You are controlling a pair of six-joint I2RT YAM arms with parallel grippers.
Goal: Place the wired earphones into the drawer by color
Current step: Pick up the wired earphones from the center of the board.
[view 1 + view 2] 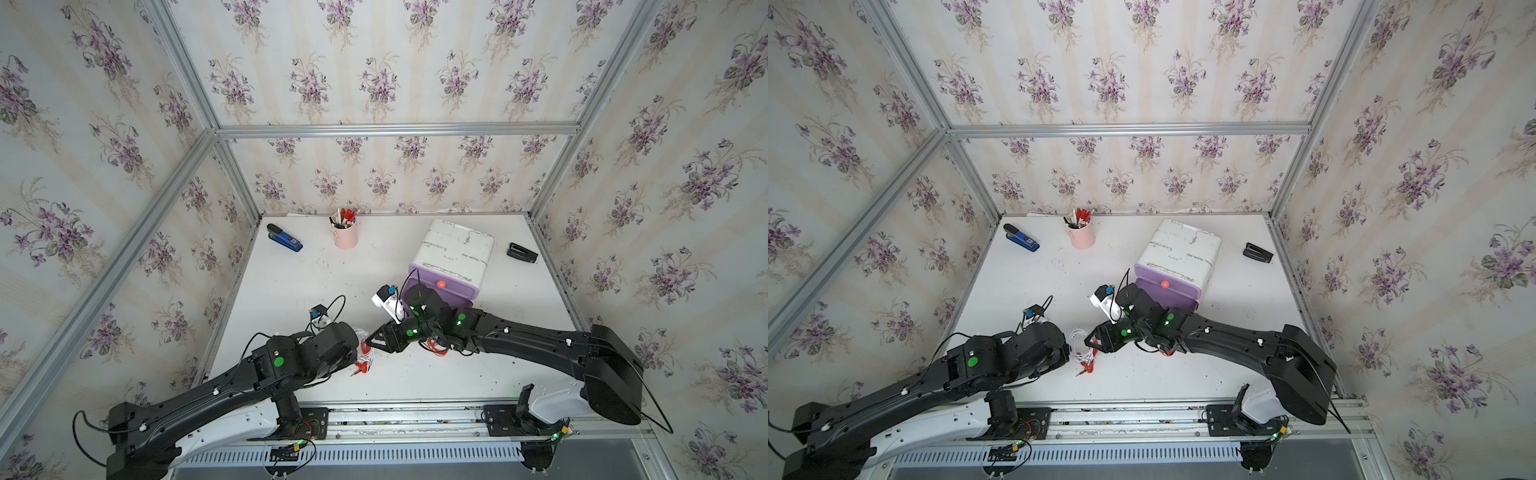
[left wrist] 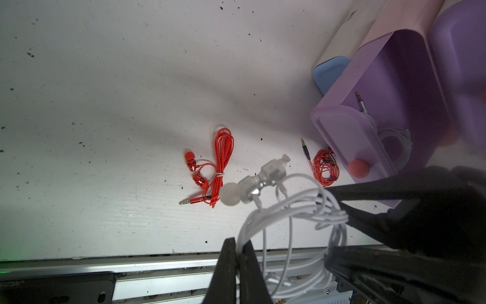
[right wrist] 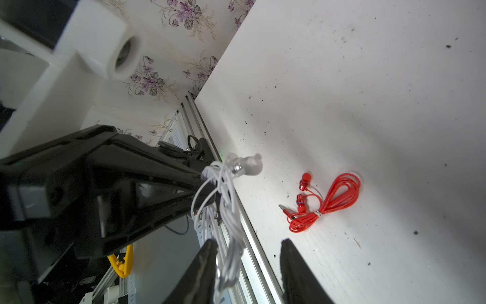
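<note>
Left fingers [image 2: 227, 265] clamped on white earphones [image 2: 297, 210], up in the air. Right fingers [image 3: 202, 268] apart w/ cord between. Red earphones [image 2: 218, 168] on surface [image 2: 105, 105], 2nd white pair [image 2: 394, 139] in purple drawer [image 2: 342, 131].

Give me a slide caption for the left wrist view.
Left claw pinches the white earphones while the open right claw straddles them, near the open purple drawer.

A blue stapler [image 1: 285, 241] lies near a pink pen cup [image 1: 345, 236], a black object [image 1: 522, 252] well apart.
</note>
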